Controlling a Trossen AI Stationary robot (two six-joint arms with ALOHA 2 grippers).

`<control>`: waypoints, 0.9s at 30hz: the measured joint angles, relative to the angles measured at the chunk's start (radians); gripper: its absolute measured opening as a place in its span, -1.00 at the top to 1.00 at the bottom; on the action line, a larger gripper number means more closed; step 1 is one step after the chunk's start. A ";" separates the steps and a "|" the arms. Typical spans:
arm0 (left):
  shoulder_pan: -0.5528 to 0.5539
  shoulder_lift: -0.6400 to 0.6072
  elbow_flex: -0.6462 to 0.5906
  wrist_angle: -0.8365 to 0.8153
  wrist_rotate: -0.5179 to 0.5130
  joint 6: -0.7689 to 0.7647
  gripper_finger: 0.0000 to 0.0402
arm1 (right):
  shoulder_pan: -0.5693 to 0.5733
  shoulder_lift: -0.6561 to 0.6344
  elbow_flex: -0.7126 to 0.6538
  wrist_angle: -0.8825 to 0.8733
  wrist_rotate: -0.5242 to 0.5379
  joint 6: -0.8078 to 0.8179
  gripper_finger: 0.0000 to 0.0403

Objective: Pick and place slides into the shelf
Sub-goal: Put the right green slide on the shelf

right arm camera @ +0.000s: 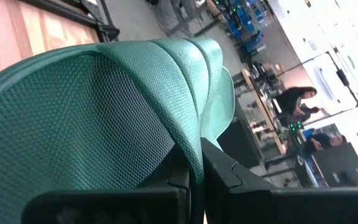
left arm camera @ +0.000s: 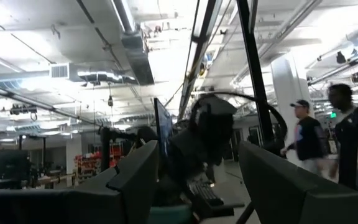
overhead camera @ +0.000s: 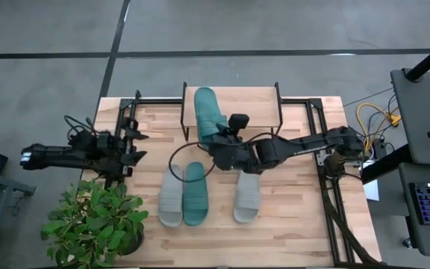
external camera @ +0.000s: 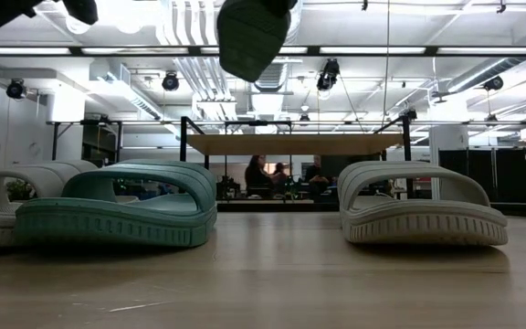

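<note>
My right gripper (overhead camera: 216,140) is shut on a teal slide (overhead camera: 207,112), which it holds in the air over the wooden-topped shelf (overhead camera: 260,104) at the table's far side. The low view shows this slide high up (external camera: 249,32), above the shelf (external camera: 295,143). Three slides rest sole-down on the table nearer the front: a grey one (overhead camera: 172,198), a teal one (overhead camera: 195,194) and another grey one (overhead camera: 247,196). My left gripper (overhead camera: 134,146) is open and empty at the table's left edge. My right gripper pinches the teal slide's ribbed strap at its edge (right arm camera: 194,149), with one finger (right arm camera: 182,183) under the strap and one (right arm camera: 229,180) outside. It grips at the slide's near end. The slide is lifted clear, its length reaching toward the table's far edge over the shelf.
A potted plant (overhead camera: 95,224) stands at the table's front left corner. A black cable loops in the air above the table (overhead camera: 176,161) beside the right arm. Black frame rails run along the table's left and right sides. People show in the room behind.
</note>
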 joint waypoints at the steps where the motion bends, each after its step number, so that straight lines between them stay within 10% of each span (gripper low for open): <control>1: 0.000 -0.007 0.000 -0.008 0.000 0.000 -0.04 | -0.008 0.000 -0.001 0.014 -0.006 -0.010 0.96; 27: 0.000 -0.091 0.000 -0.080 0.000 0.001 -0.04 | -0.168 0.002 -0.113 0.495 -0.022 -0.036 0.96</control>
